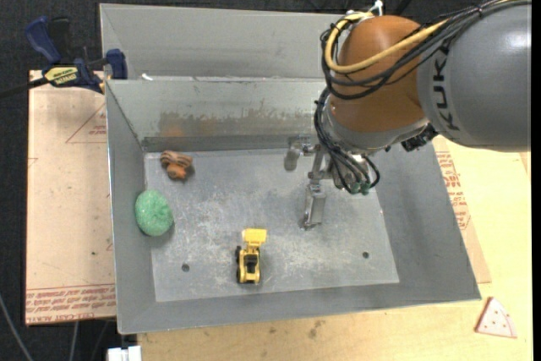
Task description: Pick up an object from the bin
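Observation:
My gripper (pixel 303 187) hangs over the bare floor in the right middle of the bin. It is open: one metal finger (pixel 313 209) points toward the front and the other finger (pixel 293 156) sits nearer the back wall, with nothing between them. The nearest loose thing is a small yellow toy vehicle (pixel 250 256), to the front left of the gripper and apart from it. A green rounded lump (pixel 154 213) rests by the left wall. Behind the lump, near the back left corner, lies a small brown and orange figure (pixel 177 166).
The arm and its orange wrist cover with yellow cables overhang the bin's back right part. Bare bin floor lies around the gripper and on the right side.

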Motion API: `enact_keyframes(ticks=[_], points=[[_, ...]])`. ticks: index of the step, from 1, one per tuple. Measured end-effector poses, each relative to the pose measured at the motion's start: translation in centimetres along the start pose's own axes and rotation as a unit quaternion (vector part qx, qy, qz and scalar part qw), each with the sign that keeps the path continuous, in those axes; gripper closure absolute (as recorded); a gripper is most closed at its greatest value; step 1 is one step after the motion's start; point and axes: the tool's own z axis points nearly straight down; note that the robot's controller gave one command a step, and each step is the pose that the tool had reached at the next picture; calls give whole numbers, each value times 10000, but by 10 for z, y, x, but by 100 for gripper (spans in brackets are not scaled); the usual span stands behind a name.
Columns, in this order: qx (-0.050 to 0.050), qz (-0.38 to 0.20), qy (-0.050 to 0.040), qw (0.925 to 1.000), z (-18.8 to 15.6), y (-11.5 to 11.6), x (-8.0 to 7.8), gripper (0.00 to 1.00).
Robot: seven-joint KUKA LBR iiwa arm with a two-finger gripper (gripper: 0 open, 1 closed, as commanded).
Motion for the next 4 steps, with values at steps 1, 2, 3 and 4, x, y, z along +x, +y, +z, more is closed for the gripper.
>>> enact_keyframes(ticks=[1,2,3,4], points=[[5,-267,-39,9996,31,10,12,0],[-3,-368,-30,9993,98,54,-3,0],[-3,-1284,-10,9917,120,65,21,0],[2,-1955,-19,9807,121,61,36,0]])
